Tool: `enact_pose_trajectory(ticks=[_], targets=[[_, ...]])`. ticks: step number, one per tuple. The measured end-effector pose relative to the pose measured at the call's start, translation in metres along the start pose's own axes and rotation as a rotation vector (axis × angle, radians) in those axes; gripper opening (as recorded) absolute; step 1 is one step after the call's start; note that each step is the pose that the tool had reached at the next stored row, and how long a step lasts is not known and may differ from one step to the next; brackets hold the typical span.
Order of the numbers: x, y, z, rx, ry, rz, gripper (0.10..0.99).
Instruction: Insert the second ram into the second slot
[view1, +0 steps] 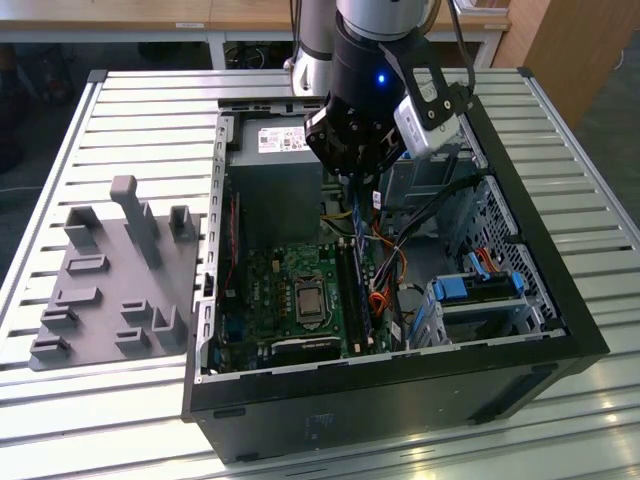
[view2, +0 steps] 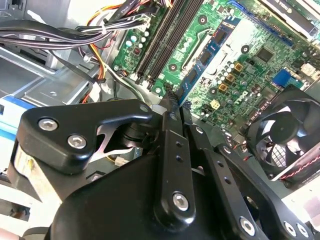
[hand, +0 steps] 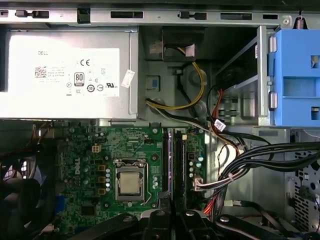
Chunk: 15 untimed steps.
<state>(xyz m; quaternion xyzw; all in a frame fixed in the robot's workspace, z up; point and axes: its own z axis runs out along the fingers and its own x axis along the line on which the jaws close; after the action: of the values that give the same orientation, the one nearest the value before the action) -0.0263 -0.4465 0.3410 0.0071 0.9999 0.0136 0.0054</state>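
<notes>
- Black linkages of the end effector sat closest in both wrist views, its fingers close together on the thin upper edge of the second ram, so it looked to be gripping the stick
- From the exterior view the blue stick hung under the arm inside the open computer case, lined up along the memory slots; whether its lower edge had entered a slot could not be told
- Doing this step well likely called for a stick held upright and parallel to the slot, pressed straight down with even force along its length
- Room was tight: the cable bundle ran just beside the slots on one side, the CPU socket lay near on the other, and the power supply closed off one end
</notes>
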Motion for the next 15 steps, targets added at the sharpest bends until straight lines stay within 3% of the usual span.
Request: enact_pose_trajectory(ticks=[15], targets=[[0.0001,-0.0045,0.0098,0.0,0.0009,0.0,0.141]])
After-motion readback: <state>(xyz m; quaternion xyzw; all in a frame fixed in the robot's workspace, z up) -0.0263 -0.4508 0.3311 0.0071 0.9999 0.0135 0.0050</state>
